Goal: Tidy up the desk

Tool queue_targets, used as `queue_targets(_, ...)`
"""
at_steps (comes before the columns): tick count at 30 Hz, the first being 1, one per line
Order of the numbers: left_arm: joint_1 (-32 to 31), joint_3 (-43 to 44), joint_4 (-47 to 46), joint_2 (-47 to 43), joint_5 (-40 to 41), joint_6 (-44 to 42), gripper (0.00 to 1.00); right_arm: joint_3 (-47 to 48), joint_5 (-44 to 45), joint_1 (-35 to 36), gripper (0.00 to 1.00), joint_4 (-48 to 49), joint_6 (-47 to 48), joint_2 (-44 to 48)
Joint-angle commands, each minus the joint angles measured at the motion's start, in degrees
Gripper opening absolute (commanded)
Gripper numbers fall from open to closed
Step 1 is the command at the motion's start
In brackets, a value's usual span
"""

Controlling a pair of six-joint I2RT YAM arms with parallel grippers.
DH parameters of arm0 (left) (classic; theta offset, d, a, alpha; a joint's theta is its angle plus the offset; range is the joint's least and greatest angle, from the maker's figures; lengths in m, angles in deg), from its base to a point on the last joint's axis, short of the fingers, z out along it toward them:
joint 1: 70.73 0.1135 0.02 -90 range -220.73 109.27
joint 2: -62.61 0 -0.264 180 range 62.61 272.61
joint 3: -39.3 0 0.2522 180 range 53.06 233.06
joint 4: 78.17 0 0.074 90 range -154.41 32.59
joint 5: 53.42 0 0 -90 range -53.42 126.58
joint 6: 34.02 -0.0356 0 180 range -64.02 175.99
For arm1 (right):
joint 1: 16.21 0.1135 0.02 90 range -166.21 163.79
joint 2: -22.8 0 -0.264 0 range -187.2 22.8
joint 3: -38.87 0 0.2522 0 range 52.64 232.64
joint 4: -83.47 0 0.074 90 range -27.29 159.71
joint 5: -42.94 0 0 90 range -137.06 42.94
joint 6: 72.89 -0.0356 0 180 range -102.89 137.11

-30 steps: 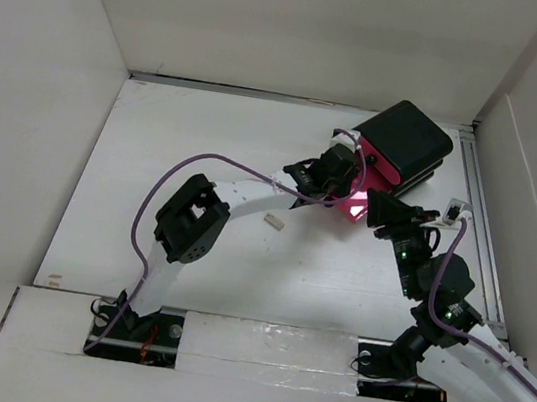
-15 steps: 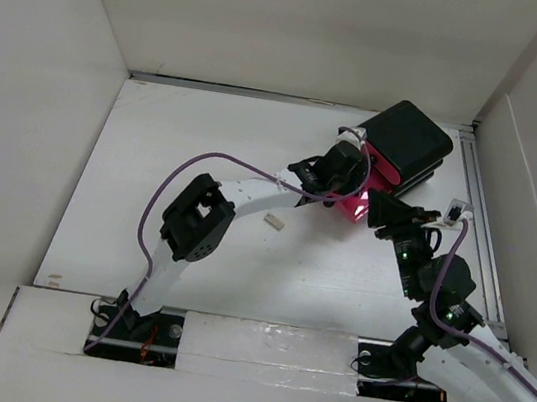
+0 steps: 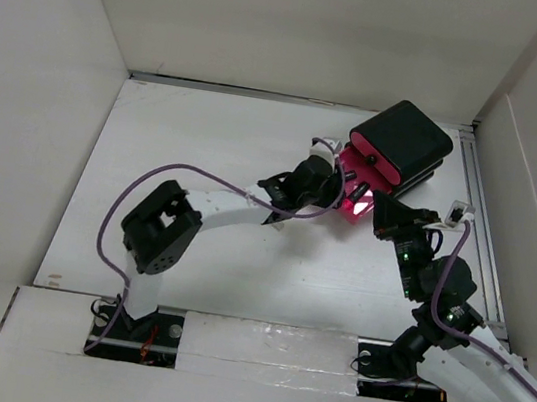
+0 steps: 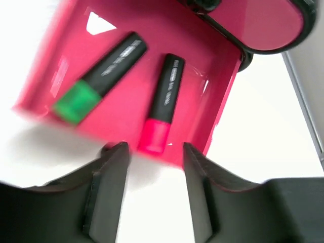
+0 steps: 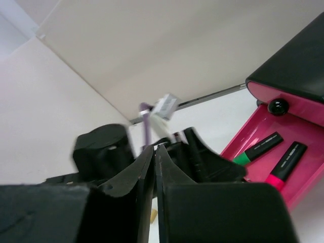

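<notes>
On the white desk (image 3: 207,141) a black drawer box (image 3: 403,145) stands at the back right. Its lowest pink drawer (image 3: 354,204) is pulled out. A green-capped marker (image 4: 101,77) and a pink-capped marker (image 4: 163,104) lie inside the drawer (image 4: 126,30). My left gripper (image 3: 348,180) hovers at the drawer's near-left edge. Its jaws (image 4: 154,148) are open with nothing between them. My right gripper (image 3: 381,206) sits just right of the drawer. Its fingers (image 5: 155,148) are pressed together and empty. The right wrist view also shows both markers (image 5: 259,148) in the drawer (image 5: 304,177).
White wall panels (image 3: 305,25) enclose the desk on three sides. A metal rail (image 3: 478,222) runs along the right edge beside the box. A small tan piece (image 5: 153,215) lies on the desk beside my left arm's wrist. The left arm's purple cable (image 3: 192,171) loops over mid-desk.
My left gripper has opened and pulled back leftwards from the drawer, with its elbow swinging down and left. My right gripper's jaws have closed.
</notes>
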Motion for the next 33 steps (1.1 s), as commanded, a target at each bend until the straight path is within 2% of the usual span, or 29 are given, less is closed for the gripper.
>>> queue_targets(1,-0.1,-8.5,-9.2,-12.3,6.8,-1.8,0.38,-0.2,0.1,-0.2,0.09,2.6,-0.5,-0.1)
queue_targets(2,-0.1,-10.6,-10.7,-15.3,8.3,-1.6,0.35,0.4,-0.7,-0.2,0.01,2.6,-0.4,-0.3)
queue_targets(4,-0.6,-17.0,-11.8,-17.7,10.6,-1.3,0.29,0.6,-0.7,-0.2,0.00,2.2,-0.5,-1.2)
queue_targets(6,-0.6,-21.4,-12.7,-20.3,11.3,-0.9,0.29,0.5,-0.5,-0.2,0.01,2.6,-0.6,-2.1)
queue_targets(10,-0.6,-24.5,-14.2,-19.1,9.1,-0.9,0.33,0.6,-1.6,-0.2,0.21,3.2,-0.8,-3.0)
queue_targets(11,-0.6,-24.3,-13.9,-18.4,8.3,-1.3,0.33,0.4,-1.1,-0.2,0.30,3.5,-0.7,-3.2)
queue_targets(15,-0.6,-20.7,-14.5,-13.8,4.7,-3.3,0.34,0.7,-2.5,-0.2,0.43,3.4,-0.6,-4.2)
queue_targets(26,-0.6,-7.8,-11.8,-0.4,0.3,-8.8,0.33,1.2,-2.3,-0.2,0.47,3.1,-0.3,-4.5)
queue_targets(33,-0.6,-3.5,-9.5,3.4,1.1,-9.2,0.32,1.2,-2.4,-0.2,0.47,3.0,-0.1,-4.5)
